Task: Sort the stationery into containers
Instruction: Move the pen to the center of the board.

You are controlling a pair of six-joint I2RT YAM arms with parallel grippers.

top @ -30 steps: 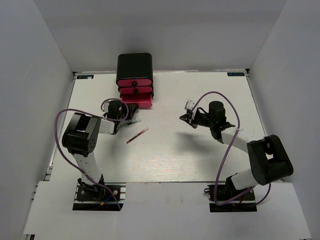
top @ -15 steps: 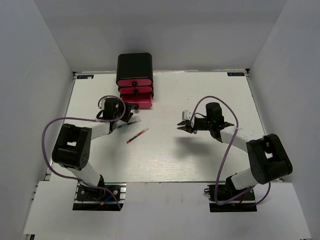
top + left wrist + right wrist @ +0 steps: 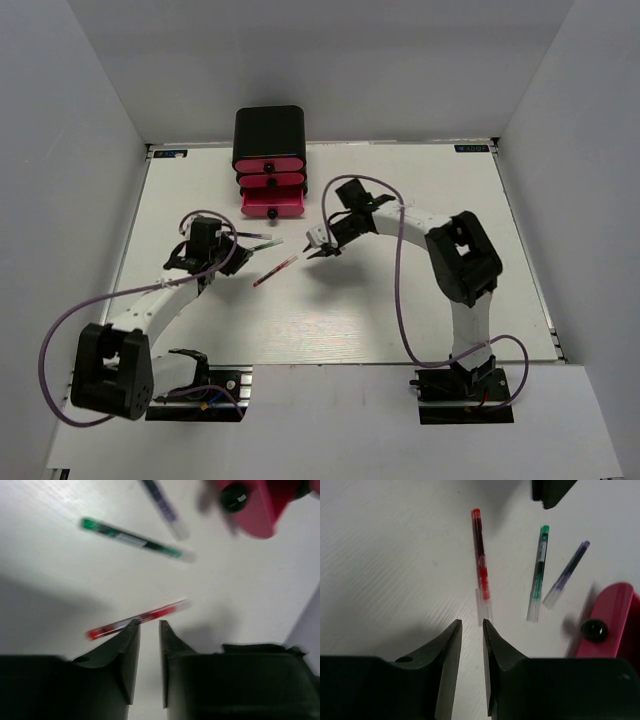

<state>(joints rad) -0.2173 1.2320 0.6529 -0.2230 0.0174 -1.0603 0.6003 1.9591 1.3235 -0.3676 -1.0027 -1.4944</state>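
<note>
A red pen (image 3: 275, 271) lies on the white table in front of the black box (image 3: 268, 128) of pink drawers; the bottom drawer (image 3: 272, 206) is pulled out. A green pen (image 3: 263, 243) and a purple-blue pen (image 3: 256, 235) lie just left of the red one. My left gripper (image 3: 235, 241) is left of the pens, jaws nearly together and empty; its view shows the red pen (image 3: 137, 619) at its fingertips (image 3: 134, 626). My right gripper (image 3: 322, 248) is right of the pens, jaws nearly together and empty, the red pen (image 3: 481, 555) just ahead.
The right wrist view shows the green pen (image 3: 538, 572), the purple-blue pen (image 3: 566, 574), the drawer's black knob (image 3: 594, 629) and a left finger (image 3: 552, 490) at the top. White walls enclose the table on three sides.
My right gripper has swung left across the table to the pens. My left arm has drawn back towards the near left, its gripper now just left of the pens.
</note>
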